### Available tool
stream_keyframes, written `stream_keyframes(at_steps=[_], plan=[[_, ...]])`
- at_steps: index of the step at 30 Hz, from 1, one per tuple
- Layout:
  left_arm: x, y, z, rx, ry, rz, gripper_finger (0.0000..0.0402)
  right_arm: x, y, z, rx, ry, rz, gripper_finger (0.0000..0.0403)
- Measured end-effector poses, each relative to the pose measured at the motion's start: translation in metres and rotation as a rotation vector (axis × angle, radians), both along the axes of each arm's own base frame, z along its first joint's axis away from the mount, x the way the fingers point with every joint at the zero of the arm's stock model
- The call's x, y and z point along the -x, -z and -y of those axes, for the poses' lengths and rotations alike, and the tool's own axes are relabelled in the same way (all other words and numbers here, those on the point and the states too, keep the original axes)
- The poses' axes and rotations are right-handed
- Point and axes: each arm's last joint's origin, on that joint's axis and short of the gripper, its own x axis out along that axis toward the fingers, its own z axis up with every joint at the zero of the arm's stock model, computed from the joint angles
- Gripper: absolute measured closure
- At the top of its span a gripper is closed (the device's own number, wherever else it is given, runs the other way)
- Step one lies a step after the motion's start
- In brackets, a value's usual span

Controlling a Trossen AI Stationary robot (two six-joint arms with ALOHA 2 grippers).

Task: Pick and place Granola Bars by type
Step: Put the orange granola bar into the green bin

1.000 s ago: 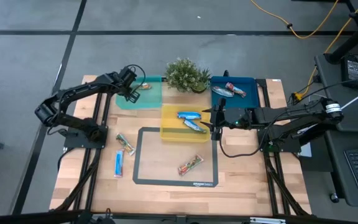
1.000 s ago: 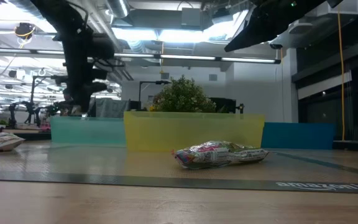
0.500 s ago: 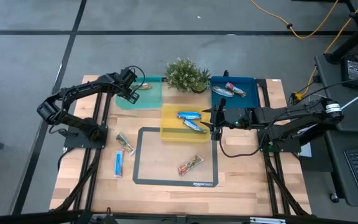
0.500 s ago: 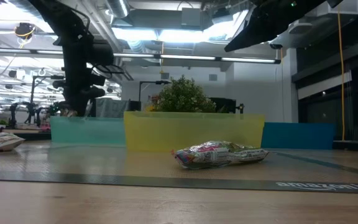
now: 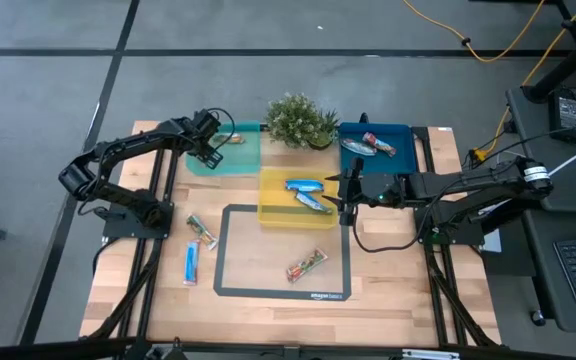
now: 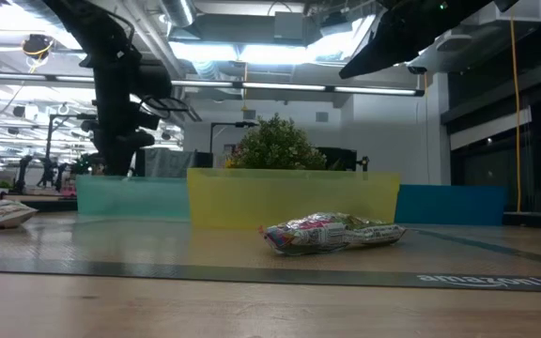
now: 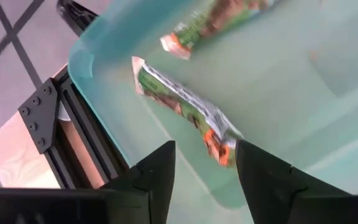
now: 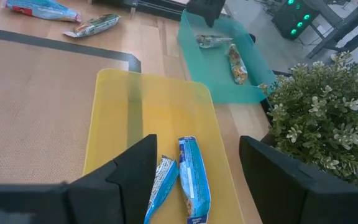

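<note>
1. High view: the left gripper (image 5: 211, 146) hangs over the teal tray (image 5: 200, 164). Its jaws are spread, and in the left wrist view two green-and-orange bars (image 7: 182, 107) lie loose on the tray floor just ahead of its fingers (image 7: 156, 174).
2. Directly below the right gripper (image 5: 348, 190), whose fingers (image 8: 132, 168) stand apart with nothing between them, two blue bars (image 5: 306, 194) lie in the yellow tray (image 5: 278, 214). Beyond it, the blue tray (image 5: 398, 134) holds silvery red-printed bars (image 5: 368, 145).
3. Loose on the table, well back from both grippers: a green bar (image 5: 201, 231), a blue bar (image 5: 191, 264) and a silvery bar (image 5: 307, 265), only the last on the dark-framed mat (image 5: 230, 287).
4. Compared with a second ago, the left gripper has parted its jaws and sits slightly nearer the tray.
5. Low view: tray walls hide every bar inside them. A potted plant (image 5: 299, 120) rises behind the trays.
</note>
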Motion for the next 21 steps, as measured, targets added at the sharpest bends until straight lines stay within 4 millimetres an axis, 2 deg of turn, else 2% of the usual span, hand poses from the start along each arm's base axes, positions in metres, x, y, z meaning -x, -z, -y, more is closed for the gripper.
stream_keyframes(at_steps=[3,8,14,21], plan=[[-0.001,-0.005,0.007,0.022,0.044,-0.025,0.0238,0.0,0.0,0.0,0.0,0.0,0.0,0.0174],[-0.002,-0.027,0.021,0.017,0.087,-0.022,0.0242,0.0,0.0,0.0,-0.003,0.002,0.0,0.0174],[0.007,-0.072,0.042,-0.06,0.123,0.061,0.0246,0.0,0.0,0.0,-0.007,0.004,0.002,0.0174],[0.031,-0.124,0.089,-0.084,0.259,0.244,0.0246,0.001,0.003,0.0,-0.01,0.003,-0.006,0.0174]])
